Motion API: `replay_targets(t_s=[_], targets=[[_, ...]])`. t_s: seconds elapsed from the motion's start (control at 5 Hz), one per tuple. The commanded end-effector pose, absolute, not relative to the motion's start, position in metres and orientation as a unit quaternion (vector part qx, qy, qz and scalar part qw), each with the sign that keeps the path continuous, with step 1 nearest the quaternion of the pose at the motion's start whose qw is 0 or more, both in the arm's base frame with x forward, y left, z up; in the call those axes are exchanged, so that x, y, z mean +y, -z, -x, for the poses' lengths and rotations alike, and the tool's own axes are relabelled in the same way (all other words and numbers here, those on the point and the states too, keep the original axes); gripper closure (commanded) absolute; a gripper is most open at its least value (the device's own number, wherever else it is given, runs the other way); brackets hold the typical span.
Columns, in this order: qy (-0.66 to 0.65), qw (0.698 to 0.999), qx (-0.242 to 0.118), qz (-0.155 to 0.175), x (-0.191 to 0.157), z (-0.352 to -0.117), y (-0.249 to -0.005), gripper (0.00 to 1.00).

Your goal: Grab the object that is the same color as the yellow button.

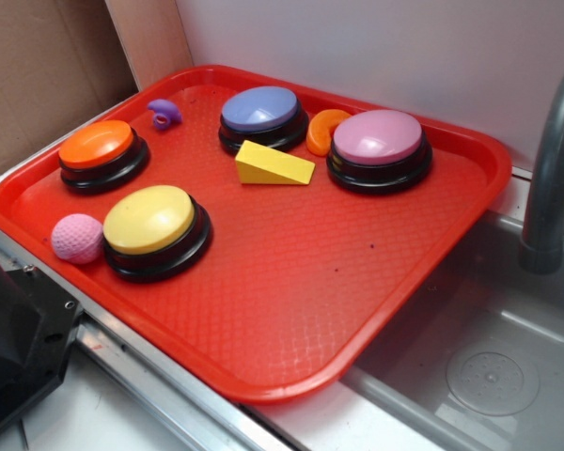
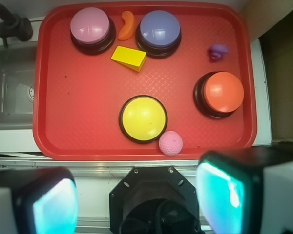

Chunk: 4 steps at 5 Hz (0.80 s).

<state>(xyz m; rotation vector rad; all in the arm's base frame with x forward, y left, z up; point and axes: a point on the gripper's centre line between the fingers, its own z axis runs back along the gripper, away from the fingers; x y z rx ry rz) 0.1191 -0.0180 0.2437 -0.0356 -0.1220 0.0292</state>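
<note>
The object, a small yellow wedge block (image 1: 274, 164) (image 2: 129, 57), lies flat on the red tray (image 1: 291, 291) between the blue and pink buttons. The yellow button (image 1: 155, 228) (image 2: 143, 118) sits near the tray's front edge, on a black base. In the wrist view my gripper (image 2: 136, 200) hangs high over the tray. It is open, with its two fingers (image 2: 53, 207) wide apart and nothing between them. The exterior view does not show the gripper.
On the tray (image 2: 88, 131) are an orange button (image 2: 223, 92), a blue button (image 2: 159, 30), a pink button (image 2: 90, 27), a pink ball (image 2: 170, 143), an orange curved piece (image 2: 127, 25) and a small purple piece (image 2: 217, 51). A sink (image 1: 489, 366) with a grey faucet (image 1: 550, 178) adjoins the tray.
</note>
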Motion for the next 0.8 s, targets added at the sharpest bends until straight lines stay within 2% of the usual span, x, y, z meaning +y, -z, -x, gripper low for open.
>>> replay_targets(t_s=[0.0,0.4,0.6], targets=[[-0.015,0.998,-0.061,0.018,-0.018,-0.119,-0.244,0.00],[0.123,0.991,-0.059,-0.009,-0.014,-0.153,-0.219,0.00],[0.194,0.978,-0.069,-0.021,-0.010,-0.174,-0.204,0.00]])
